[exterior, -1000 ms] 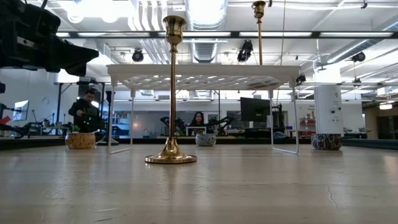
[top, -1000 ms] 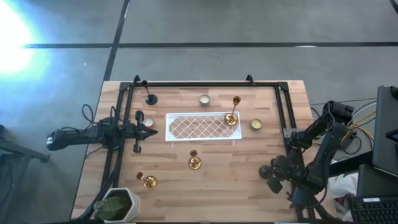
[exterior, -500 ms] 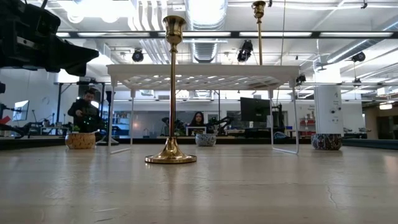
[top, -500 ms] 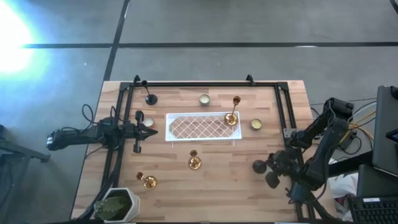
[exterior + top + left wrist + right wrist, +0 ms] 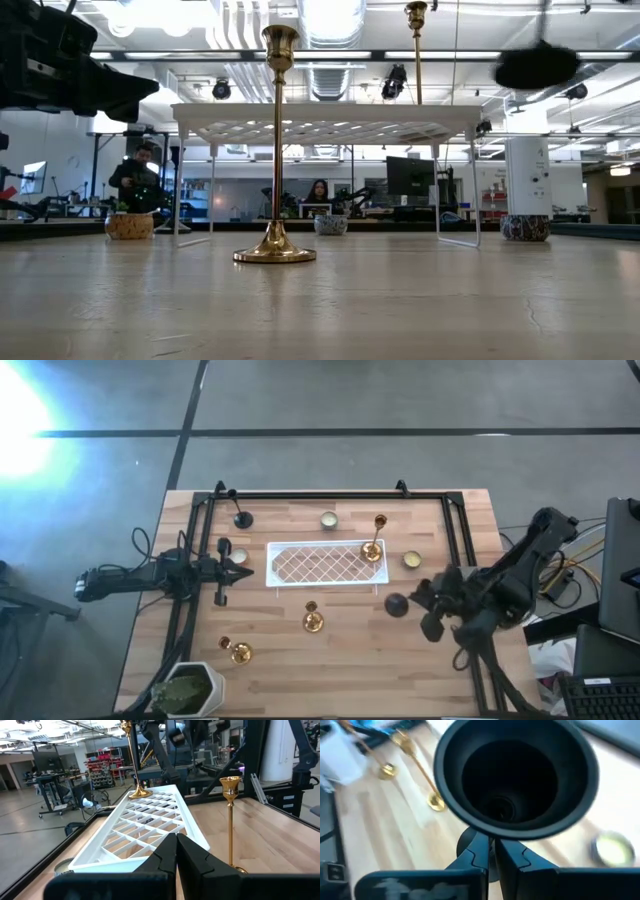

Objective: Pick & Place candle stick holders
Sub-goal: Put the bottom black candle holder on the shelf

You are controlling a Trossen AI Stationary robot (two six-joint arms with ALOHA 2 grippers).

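Both fingers (image 5: 492,852) clamping black holder (image 5: 515,777)

Your left gripper (image 5: 176,851) sits shut at the near end of the white lattice tray (image 5: 145,827).
Its two dark fingers (image 5: 192,857) press together, tips meeting just in front of the tray's short end. You see the tray run lengthwise away from the gripper across the wooden table (image 5: 270,827). One gold candle stick holder (image 5: 230,815) stands upright on the table just beside the tray, near the gripper. A second gold candle stick holder (image 5: 134,765) stands upright at the tray's far end, its round base on the lattice. Beyond it dark arm parts and black frame bars cross the room behind.
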